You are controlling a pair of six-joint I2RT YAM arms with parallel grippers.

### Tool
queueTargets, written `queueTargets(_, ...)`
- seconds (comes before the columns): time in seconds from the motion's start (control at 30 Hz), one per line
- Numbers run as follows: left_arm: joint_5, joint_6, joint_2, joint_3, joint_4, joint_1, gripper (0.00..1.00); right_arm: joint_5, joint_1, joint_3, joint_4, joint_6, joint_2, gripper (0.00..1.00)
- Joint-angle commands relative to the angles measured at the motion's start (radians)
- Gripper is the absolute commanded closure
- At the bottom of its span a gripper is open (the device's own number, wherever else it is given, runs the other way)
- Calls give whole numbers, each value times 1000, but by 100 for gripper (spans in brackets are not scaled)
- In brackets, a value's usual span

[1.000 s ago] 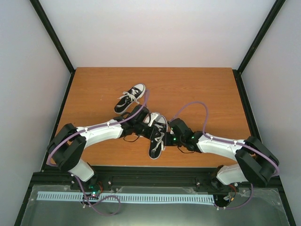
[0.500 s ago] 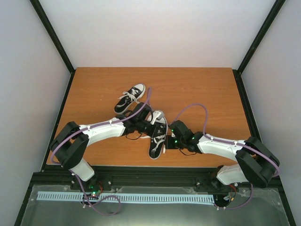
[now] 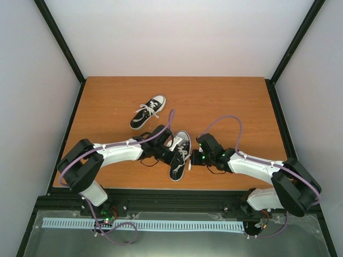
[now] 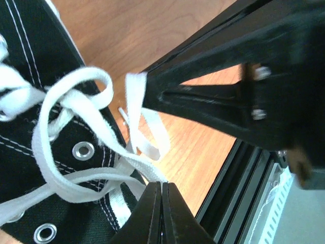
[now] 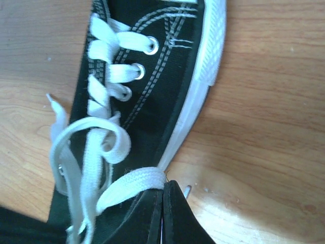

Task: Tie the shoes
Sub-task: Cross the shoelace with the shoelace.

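Observation:
Two small black shoes with white soles and white laces lie on the wooden table. The near shoe (image 3: pixel 177 167) lies between my two grippers, its laces loose and looped. My left gripper (image 3: pixel 173 155) (image 4: pixel 162 184) is shut on a strand of white lace (image 4: pixel 144 166) by the eyelets. From the other side, my right gripper (image 3: pixel 191 159) (image 5: pixel 163 184) is shut on a second strand of lace (image 5: pixel 133 184) at the sole's edge. In the left wrist view the right gripper (image 4: pixel 148 90) shows as a black wedge with lace at its tip. The far shoe (image 3: pixel 148 111) lies apart, behind.
The wooden table (image 3: pixel 236 101) ends in a black frame rail (image 3: pixel 177 194) just in front of the near shoe. Purple cables (image 3: pixel 225 122) arch over both arms. White walls close in the back and both sides.
My left gripper has moved nearer the table's front edge, alongside the near shoe. The right arm has drawn slightly to the right. Both stay shut on lace.

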Motion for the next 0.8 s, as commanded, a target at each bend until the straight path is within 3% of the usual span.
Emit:
queueTargets(0.0, 16, 26, 55, 29, -46, -20, 99, -33, -2, 21, 45, -54, -44, 97)
queueTargets(0.5, -26, -12, 55, 17, -18, -26, 96, -70, 49, 56, 125, -84, 47, 97)
queueTargets(0.77, -163, -49, -126, 5, -99, -17, 62, -46, 49, 37, 133, -59, 90, 97)
